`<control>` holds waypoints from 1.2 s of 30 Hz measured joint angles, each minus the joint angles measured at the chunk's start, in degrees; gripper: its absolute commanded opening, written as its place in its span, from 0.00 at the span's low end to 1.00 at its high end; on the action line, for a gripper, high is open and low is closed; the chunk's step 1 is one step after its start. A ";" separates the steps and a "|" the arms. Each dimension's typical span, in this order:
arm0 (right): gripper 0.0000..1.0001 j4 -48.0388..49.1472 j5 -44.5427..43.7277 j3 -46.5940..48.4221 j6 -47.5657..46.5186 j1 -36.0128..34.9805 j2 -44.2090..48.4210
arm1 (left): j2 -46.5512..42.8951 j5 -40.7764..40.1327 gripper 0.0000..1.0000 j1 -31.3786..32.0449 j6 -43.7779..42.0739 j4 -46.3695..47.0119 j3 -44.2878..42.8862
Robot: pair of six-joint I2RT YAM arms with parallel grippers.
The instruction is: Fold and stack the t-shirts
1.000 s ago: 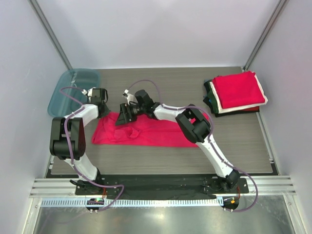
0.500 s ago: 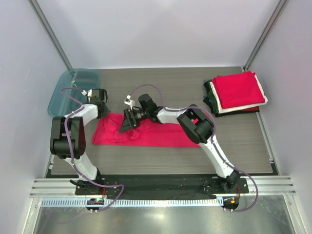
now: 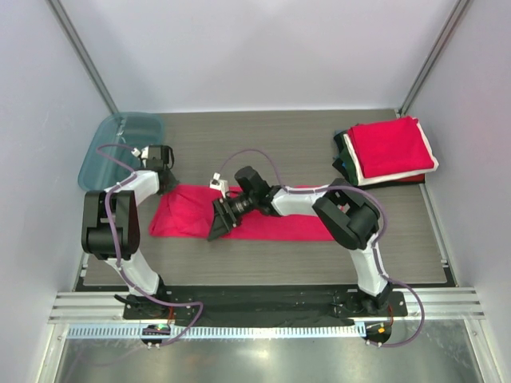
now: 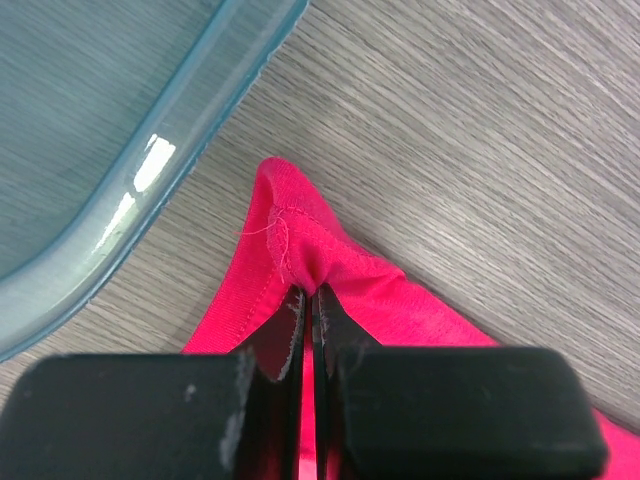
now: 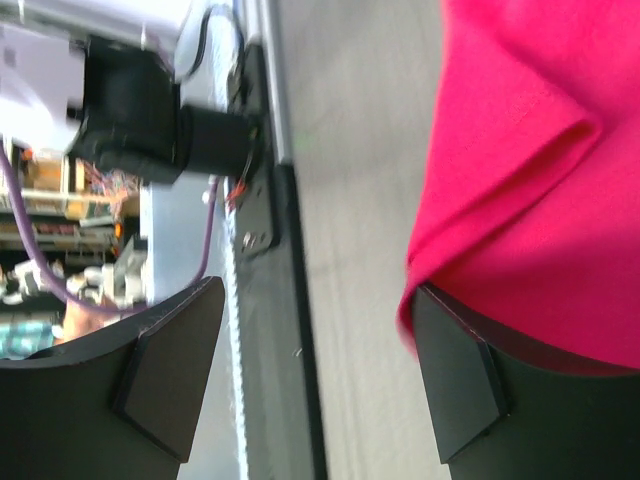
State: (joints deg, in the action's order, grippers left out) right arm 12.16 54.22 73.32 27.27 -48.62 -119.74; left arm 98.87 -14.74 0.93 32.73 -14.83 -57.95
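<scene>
Probably limp and light, the red shirt [image 3: 188, 214] wants edge grips: left gripper [image 4: 310, 305] pinches its far-left corner, right gripper [image 3: 219, 229] gapes wide at the near edge.

1. Top view: bright, even overhead light with only faint, soft shadows.
2. Left wrist view: sharp, with white glare streaks on the tray [image 4: 140, 175] rim.
3. Right wrist view: blurred throughout, the t-shirt [image 5: 540, 150] soft-edged.

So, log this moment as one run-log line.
left tool: shut on red t-shirt corner | right tool: open at its near edge | stack: far right
</scene>
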 measured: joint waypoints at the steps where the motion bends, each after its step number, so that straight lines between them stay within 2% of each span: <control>1: 0.81 -0.79 -0.02 -1.44 -0.90 -0.50 1.51 | 0.00 0.00 0.00 0.00 -0.02 0.00 0.00; 7: 0.81 -5.86 -1.44 -6.32 -5.07 -2.08 7.67 | 0.00 0.02 0.00 0.00 -0.02 0.00 0.00; 14: 0.81 -7.54 -8.59 -2.51 -4.33 -1.38 8.13 | 0.00 0.02 0.00 0.00 -0.02 0.00 0.00; 20: 0.80 -1.33 -11.17 6.16 1.05 -1.14 1.77 | 0.00 0.22 0.00 0.00 -0.04 0.02 0.00; 27: 0.80 1.07 -12.20 9.16 4.90 -1.75 -8.44 | 0.00 0.42 0.00 0.00 -0.07 0.02 0.00; 36: 0.81 2.49 -11.89 6.19 6.14 -6.29 -7.30 | 0.00 0.50 0.00 -0.09 -0.17 0.02 0.00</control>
State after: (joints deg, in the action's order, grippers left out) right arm 14.66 42.33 79.50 33.41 -54.92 -127.04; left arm 98.87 -14.24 0.84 32.56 -14.81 -57.95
